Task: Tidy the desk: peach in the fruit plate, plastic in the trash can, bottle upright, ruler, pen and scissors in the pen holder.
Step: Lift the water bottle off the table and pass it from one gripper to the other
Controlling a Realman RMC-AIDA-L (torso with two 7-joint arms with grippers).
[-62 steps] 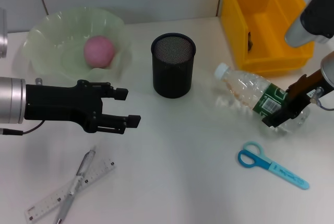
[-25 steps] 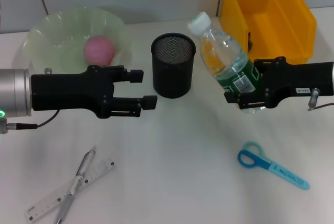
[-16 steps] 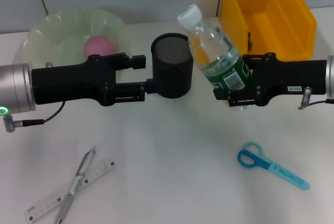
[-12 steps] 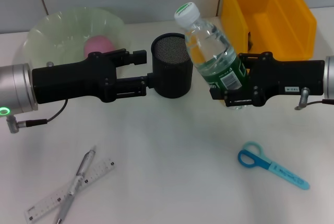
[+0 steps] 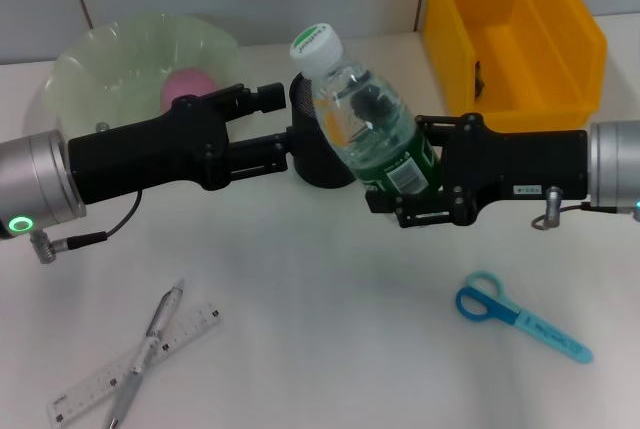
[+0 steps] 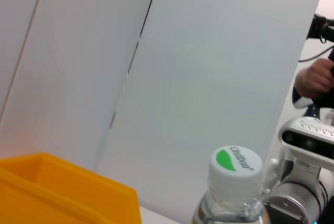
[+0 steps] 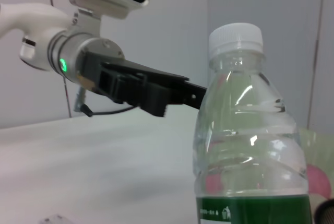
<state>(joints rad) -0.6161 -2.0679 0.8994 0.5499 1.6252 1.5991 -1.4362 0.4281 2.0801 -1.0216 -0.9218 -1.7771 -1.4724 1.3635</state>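
Held clear of the counter (image 5: 330, 339), the water bottle (image 5: 365, 124) is clamped low by the right gripper (image 5: 405, 184); its cap is tipped back-left toward the pen holder (image 5: 312, 164), where the left gripper (image 5: 270, 124) is spread open.

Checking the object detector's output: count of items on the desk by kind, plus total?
Bottle, held in the right claw: 1
Peach: 1
Plate: 1
Pen holder: 1
Yellow bin: 1
Scissors: 1
Pen: 1
Ruler: 1
Total: 8
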